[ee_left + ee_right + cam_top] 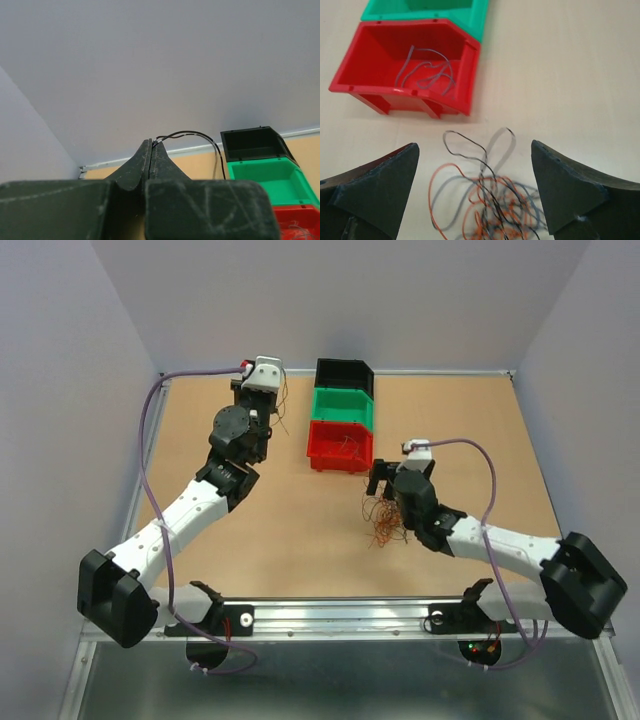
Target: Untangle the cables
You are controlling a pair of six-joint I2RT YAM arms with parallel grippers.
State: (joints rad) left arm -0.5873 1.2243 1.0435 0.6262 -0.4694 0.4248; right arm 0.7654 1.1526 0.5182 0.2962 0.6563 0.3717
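My right gripper (474,147) stands wide open, nothing held, the cables (490,205) clumped on the table (570,75) right between its fingers, red bin (465,97) just beyond. My left gripper (151,146) is clamped on one black wire (192,132).

cables (386,522): tangled clump of hair-thin orange, grey and black curly wires | resting on worktop (300,540), right of centre | grey strands (427,72) curled in red plastic bin (370,90) | one black wire (192,134) pinched by left gripper (151,145)

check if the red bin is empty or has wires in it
Not empty. The red bin holds a few thin grey wires curled on its floor.
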